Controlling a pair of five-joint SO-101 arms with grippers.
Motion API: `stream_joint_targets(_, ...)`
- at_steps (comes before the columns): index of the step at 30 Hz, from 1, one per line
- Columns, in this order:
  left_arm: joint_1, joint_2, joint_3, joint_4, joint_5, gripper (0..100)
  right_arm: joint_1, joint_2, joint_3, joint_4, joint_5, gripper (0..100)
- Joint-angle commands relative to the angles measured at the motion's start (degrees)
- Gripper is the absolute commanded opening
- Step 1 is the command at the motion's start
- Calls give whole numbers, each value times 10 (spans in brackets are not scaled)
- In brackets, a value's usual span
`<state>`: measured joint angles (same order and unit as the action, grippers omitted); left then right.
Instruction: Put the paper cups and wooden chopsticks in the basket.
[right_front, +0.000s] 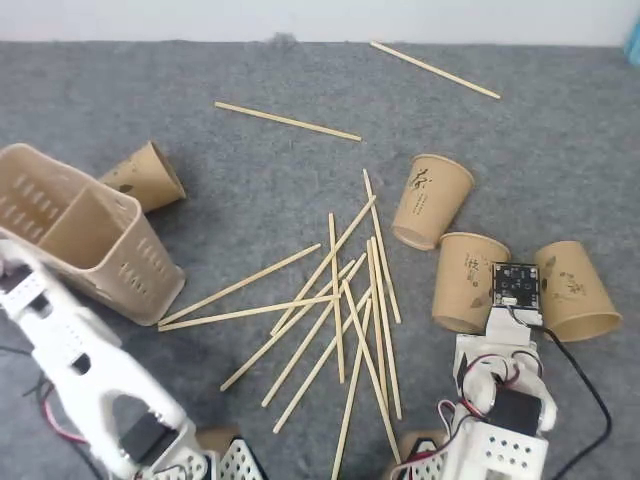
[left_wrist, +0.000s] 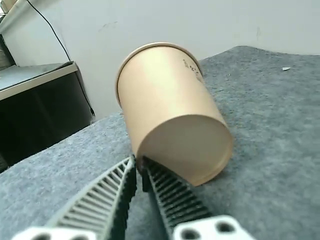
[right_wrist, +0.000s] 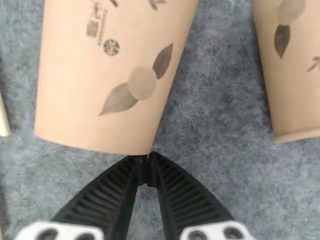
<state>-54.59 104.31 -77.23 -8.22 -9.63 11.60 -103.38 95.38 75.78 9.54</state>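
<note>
You're looking down on a grey carpeted table (right_front: 250, 190) running up to a pale wall. The beige basket (right_front: 80, 230) is sitting tilted at the left, its divided opening showing. Your left arm (right_front: 80, 360) is lying along its near side. The right arm (right_front: 500, 400) is standing at the near right. Three cups (right_front: 430, 200) are lying tipped there, each carrying a leaf motif and small dark characters. The right gripper (right_wrist: 148, 162) is pinched shut on nothing, pointing between two of them with its tips at one cup's base. The lone cup (right_front: 145, 175) is resting against the basket's far side. The left gripper (left_wrist: 139, 162) is also clenched empty, tips right at another cup's base. Chopsticks (right_front: 340, 310) are sprawling in a crossed heap mid-table. Two strays (right_front: 287, 121) are lying farther off, one near the far edge. Two chopsticks are reaching between heap and basket.
</note>
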Motion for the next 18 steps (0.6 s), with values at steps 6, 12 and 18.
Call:
stream_joint_targets(6, -13, -12, -12, 18, -1, 9, 7, -7, 11, -7, 7, 8)
stream_joint_targets(12, -24, -11, -110, 198, 56, 9, 7, -7, 11, -7, 7, 8)
stream_joint_targets(18, -23, -13, -189, 346, 84, 9, 7, -7, 11, -7, 7, 8)
